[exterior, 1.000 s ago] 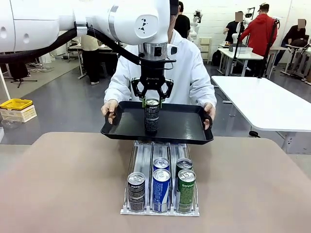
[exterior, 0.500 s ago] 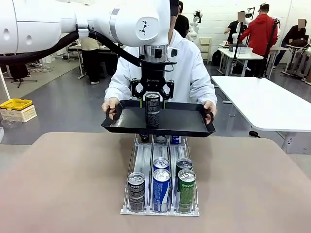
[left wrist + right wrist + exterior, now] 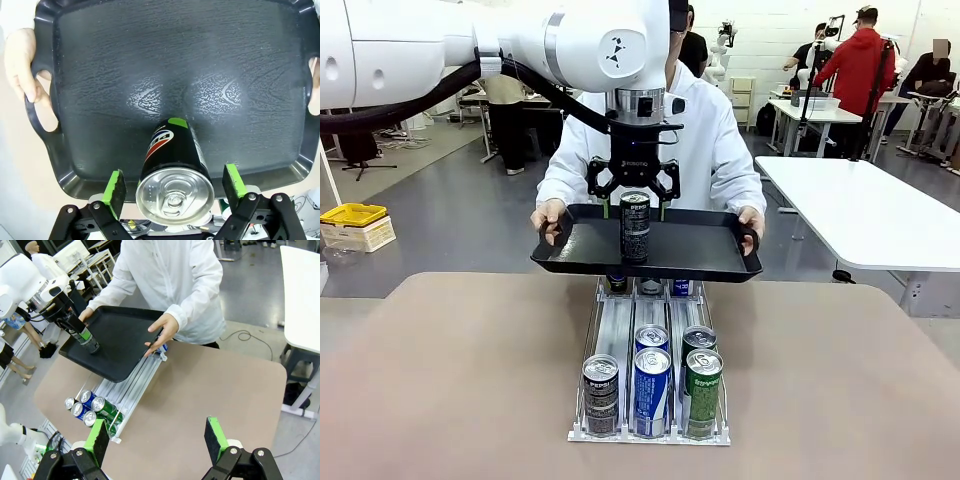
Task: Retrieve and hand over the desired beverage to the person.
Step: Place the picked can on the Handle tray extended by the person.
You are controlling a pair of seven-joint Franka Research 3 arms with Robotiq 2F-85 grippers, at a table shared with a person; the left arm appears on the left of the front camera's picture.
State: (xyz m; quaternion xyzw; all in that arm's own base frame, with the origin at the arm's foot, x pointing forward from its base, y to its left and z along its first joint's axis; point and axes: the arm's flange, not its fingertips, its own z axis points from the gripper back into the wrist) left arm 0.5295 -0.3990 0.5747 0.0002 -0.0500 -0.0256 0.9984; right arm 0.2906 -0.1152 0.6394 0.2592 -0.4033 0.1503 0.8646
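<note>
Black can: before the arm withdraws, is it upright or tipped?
Upright: the black can stands on its base on the tray, lid facing up.

Tray point(image 3: 100, 60) blk textured plastic, glossy; can point(image 3: 174, 172) shiny metal top.

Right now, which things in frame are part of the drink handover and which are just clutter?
In the job: black Pepsi can standing on the black tray; the person holding that tray; left gripper open around the can's top.
Just lying about: rack of other cans; yellow bin; white table; right gripper, open, holding nothing.
</note>
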